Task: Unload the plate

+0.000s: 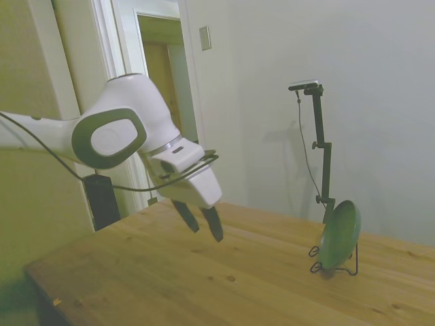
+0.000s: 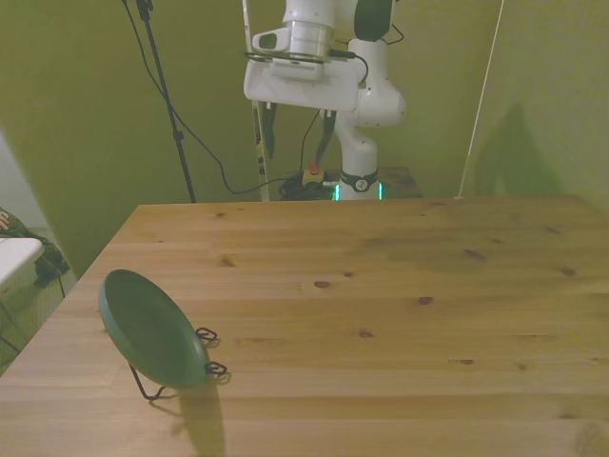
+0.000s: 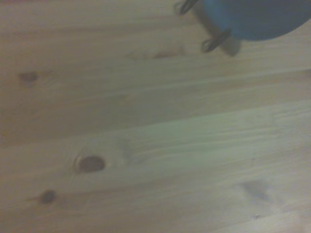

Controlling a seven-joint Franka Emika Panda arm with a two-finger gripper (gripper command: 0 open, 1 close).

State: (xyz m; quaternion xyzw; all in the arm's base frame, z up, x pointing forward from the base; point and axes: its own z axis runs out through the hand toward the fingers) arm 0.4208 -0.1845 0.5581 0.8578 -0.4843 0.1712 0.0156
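Note:
The dark green plate (image 1: pixel 339 234) leans upright in a thin black wire stand (image 1: pixel 353 270) near the table's far end in the side view. In the front view the plate (image 2: pixel 150 328) stands at the front view's left, close to the near edge. My gripper (image 1: pixel 202 227) hangs open and empty well above the wood, far from the plate; in the front view the gripper (image 2: pixel 296 130) is high over the table's far edge. The wrist view catches the plate (image 3: pixel 262 18) and the stand's wire feet (image 3: pixel 214 41), blurred.
The wooden table (image 2: pixel 400 314) carries only the plate and its stand. A door opening (image 1: pixel 163 102) and a pale wall lie behind the table in the side view. Cables and a thin tripod pole (image 2: pixel 166 105) stand behind the table's far edge.

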